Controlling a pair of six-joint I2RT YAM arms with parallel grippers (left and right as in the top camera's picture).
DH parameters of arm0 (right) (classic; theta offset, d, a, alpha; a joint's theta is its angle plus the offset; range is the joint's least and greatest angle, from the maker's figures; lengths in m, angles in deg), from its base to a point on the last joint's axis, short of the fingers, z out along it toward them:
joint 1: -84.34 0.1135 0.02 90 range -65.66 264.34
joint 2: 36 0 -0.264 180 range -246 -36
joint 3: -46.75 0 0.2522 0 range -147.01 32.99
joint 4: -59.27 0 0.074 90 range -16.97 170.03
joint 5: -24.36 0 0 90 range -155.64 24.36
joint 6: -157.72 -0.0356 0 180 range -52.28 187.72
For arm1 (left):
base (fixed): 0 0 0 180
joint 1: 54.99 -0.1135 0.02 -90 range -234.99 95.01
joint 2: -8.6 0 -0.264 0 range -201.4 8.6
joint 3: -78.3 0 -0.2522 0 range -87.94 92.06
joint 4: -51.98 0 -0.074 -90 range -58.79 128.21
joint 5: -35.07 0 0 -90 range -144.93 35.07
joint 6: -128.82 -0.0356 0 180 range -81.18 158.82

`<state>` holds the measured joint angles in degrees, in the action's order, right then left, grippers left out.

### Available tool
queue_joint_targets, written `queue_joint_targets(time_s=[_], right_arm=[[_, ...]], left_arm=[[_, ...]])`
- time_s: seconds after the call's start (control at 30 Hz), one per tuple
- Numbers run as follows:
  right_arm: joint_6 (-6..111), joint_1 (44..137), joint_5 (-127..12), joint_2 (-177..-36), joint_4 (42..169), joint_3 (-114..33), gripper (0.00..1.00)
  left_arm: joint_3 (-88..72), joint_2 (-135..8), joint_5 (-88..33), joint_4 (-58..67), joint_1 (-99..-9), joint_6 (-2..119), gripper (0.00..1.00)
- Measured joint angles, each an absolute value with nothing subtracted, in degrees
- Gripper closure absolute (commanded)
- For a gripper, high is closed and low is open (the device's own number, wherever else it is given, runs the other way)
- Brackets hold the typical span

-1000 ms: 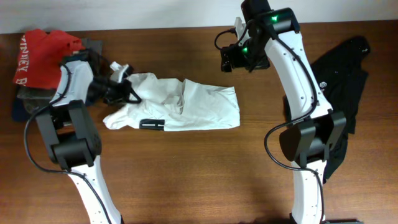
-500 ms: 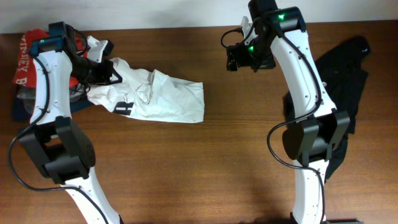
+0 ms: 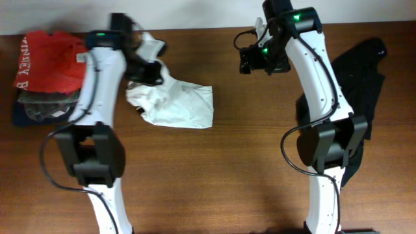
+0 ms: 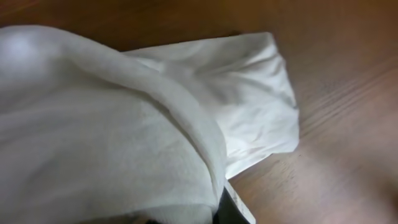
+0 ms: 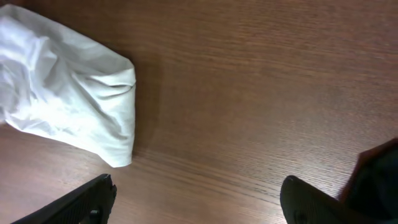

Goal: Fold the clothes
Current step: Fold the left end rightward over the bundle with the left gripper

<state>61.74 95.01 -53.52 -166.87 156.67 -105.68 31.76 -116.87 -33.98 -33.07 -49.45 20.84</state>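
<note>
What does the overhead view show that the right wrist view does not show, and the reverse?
Only the overhead view shows the folded red garment at far left and the left gripper holding up the white cotton T-shirt. Only the right wrist view shows that the right gripper is open, its fingers wide apart over bare wood. Both show the T-shirt and the brown wooden table.

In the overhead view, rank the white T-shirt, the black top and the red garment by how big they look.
Largest: the black top, clearly the biggest even though it is partly covered.
Next, unranked: the white T-shirt, bunched up, and the red garment look about the same size.
</note>
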Motion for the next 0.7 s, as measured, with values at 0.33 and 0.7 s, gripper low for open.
queue_joint_targets(time_s=[0.33,0.7], right_arm=[[63.6,87.1,-47.1,-166.3,156.7,-105.7,0.12],[63.9,79.3,-45.7,-158.0,156.7,-105.7,0.12]], left_arm=[[31.9,-117.7,-42.3,-30.8,-39.5,20.8,1.0],[31.9,-124.5,-43.9,-30.7,-35.0,20.8,0.99]])
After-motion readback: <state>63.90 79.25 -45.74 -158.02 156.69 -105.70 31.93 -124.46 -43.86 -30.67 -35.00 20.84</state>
